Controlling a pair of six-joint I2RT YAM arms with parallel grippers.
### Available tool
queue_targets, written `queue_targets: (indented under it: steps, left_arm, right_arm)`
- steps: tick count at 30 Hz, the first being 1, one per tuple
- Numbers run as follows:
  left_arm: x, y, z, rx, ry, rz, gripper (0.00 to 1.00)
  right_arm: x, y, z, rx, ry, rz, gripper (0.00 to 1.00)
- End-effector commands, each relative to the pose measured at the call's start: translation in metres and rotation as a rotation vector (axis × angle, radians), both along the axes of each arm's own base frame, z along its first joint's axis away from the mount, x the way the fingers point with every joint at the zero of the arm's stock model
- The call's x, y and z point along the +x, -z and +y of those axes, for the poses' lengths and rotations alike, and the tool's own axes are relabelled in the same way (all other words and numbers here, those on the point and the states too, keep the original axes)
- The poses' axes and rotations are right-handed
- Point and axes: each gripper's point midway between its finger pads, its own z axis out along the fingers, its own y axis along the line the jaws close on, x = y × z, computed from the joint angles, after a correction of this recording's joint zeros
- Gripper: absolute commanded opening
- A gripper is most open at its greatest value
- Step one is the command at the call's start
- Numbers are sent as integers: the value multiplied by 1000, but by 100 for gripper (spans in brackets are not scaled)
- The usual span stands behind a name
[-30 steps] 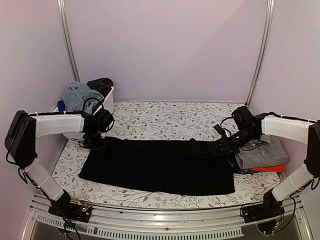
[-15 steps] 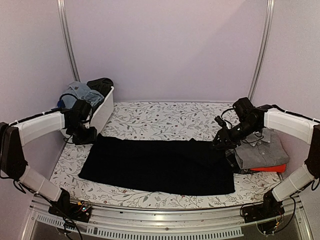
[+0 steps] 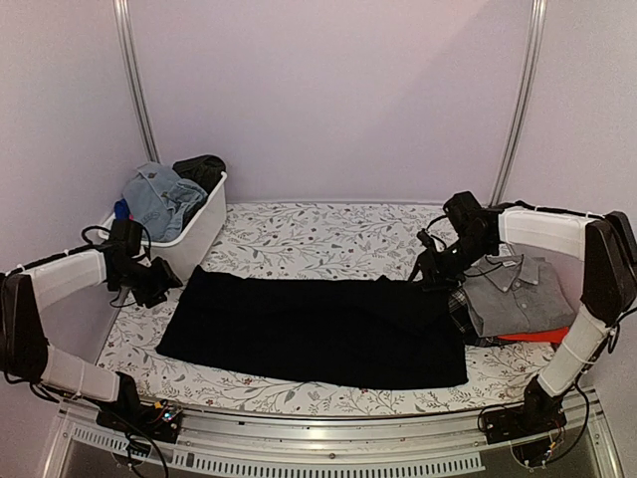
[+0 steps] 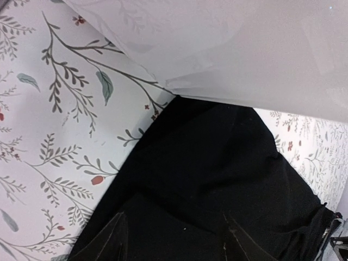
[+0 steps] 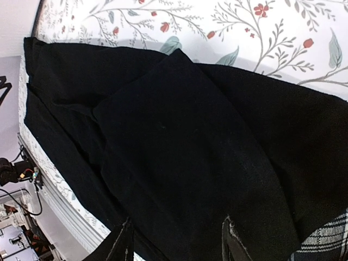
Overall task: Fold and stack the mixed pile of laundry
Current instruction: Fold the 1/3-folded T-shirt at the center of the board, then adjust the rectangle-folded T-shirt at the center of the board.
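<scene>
A large black garment lies spread flat across the floral table, its far edge folded over. My left gripper hovers just off the garment's far left corner, open, with cloth and bare table below its fingers. My right gripper hangs over the far right corner, open and holding nothing. At the right a grey collared shirt lies folded on a red piece, with plaid cloth at its side. Blue denim pieces fill the tub.
A white plastic tub stands at the back left, close behind my left gripper; its wall fills the top of the left wrist view. A dark item sits in it. Metal posts rise at both back corners.
The right gripper has opened, let go of the black garment's corner and moved slightly toward the back. The left arm has drawn back to the left, off the garment. The garment has not moved.
</scene>
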Motion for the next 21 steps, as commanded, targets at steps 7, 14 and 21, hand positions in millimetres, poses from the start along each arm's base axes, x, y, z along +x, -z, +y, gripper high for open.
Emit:
queue_targets:
  steps: [7,14,21]
  left_arm:
    - [13,-2,-21,-123,73,-45,54]
    - [20,-25,-21,-86,109,-107,55]
    - [18,-31,-22,-73,123,-121,55]
  right_arm:
    - [25,32,9,-121,-64,8,62]
    - [37,56,7,-217,-76,32,71]
    - [41,79,-2,-306,-80,71,74]
